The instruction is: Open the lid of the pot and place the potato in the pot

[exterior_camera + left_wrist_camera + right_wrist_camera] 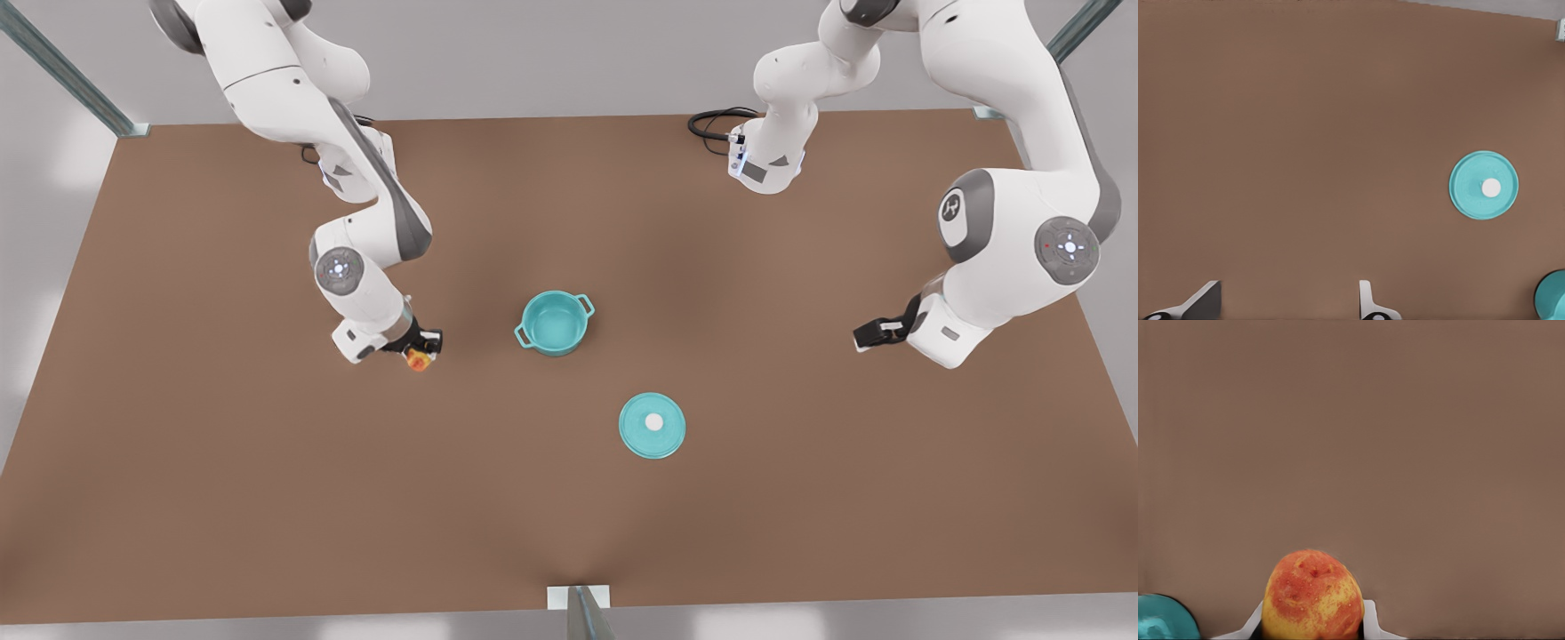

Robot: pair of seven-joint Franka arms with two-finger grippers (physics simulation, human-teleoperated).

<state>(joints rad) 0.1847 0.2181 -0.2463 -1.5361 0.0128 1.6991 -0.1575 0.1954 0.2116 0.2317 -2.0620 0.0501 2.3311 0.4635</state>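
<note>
On the brown table (222,462) the pot (554,323) stood near the middle, uncovered, a small round teal vessel with two loop handles on opposite sides and the same teal colour inside. Nothing lay in it. The pot lid (652,425) lay flat on the table, apart from the pot and nearer to the front edge, a teal disc with a small white knob in its centre.

The potato (418,359) was much smaller, a roundish yellow-orange lump with red blotches. It was clamped in the right gripper (421,352), which was at the front view's left, well apart from the pot. The left gripper (869,335) was at the front view's right, far from both pot and lid, holding nothing.

From the front view the potato was only a small spot of colour. The right wrist view showed it close (1313,597): red on the upper part, yellow below, with fine speckles, and a white finger (1369,620) on each side touching it. A teal edge of the pot (1165,620) was cut off at the corner of this picture.

The left wrist view showed the lid (1483,185) whole, and two white fingertips (1366,300) standing wide apart with bare table between them. Only a small teal arc of the pot (1553,297) entered at the corner. From the front view I could not make out the left gripper's fingers.
</note>
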